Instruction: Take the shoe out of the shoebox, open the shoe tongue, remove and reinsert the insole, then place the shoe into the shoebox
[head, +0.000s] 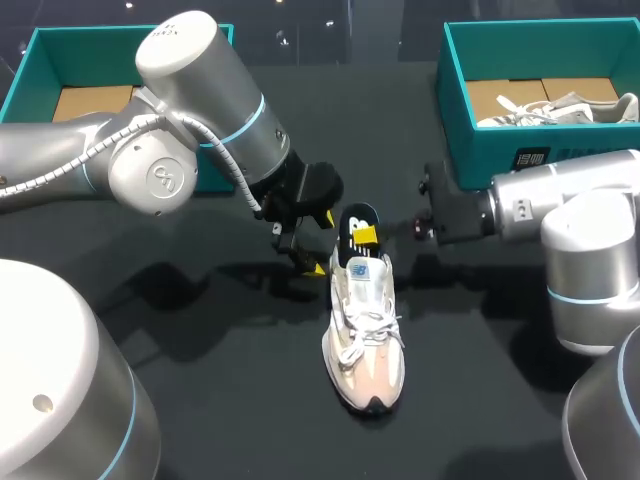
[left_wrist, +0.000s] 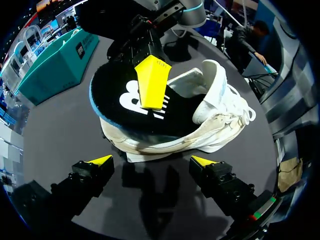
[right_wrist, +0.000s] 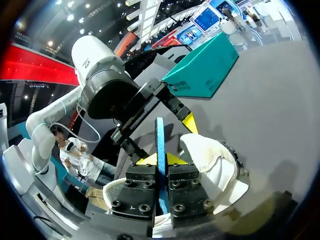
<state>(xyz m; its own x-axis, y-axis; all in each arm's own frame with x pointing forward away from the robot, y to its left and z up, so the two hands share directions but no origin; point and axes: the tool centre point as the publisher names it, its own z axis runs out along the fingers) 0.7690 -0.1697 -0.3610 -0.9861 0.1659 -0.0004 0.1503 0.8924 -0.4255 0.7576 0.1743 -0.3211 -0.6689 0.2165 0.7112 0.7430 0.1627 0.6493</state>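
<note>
The shoe (head: 365, 340) stands upright on the dark worktop (head: 230, 400), between the two arms. Its toe points toward the robot and its heel points away.

The black insole (head: 357, 222) projects upward out of the heel opening. Its forward end runs down into the shoe.

**Right jaws**
- They are closed on the raised heel end of the insole.
- In the right wrist view, the insole (right_wrist: 160, 135) stands edge-on between the two yellow fingertips (right_wrist: 146, 160), touched from both sides.
- In the left wrist view, one yellow fingertip (left_wrist: 152, 82) lies flat against the printed face of the insole (left_wrist: 117, 102).

**Left jaws**
- They are open and hold nothing.
- Their yellow fingertips (left_wrist: 100, 160) stand well apart, just short of the shoe's heel (left_wrist: 150, 145) and clear of it.
- In the head view, the left arm (head: 200, 110) comes in from the left and ends beside the heel.

**Shoeboxes**
- A teal shoebox (head: 470, 120) sits at the far right of the worktop and contains a second shoe (head: 560, 108).
- Another teal shoebox (head: 30, 70) sits at the far left.
- Both are well apart from the shoe on the worktop.
</note>
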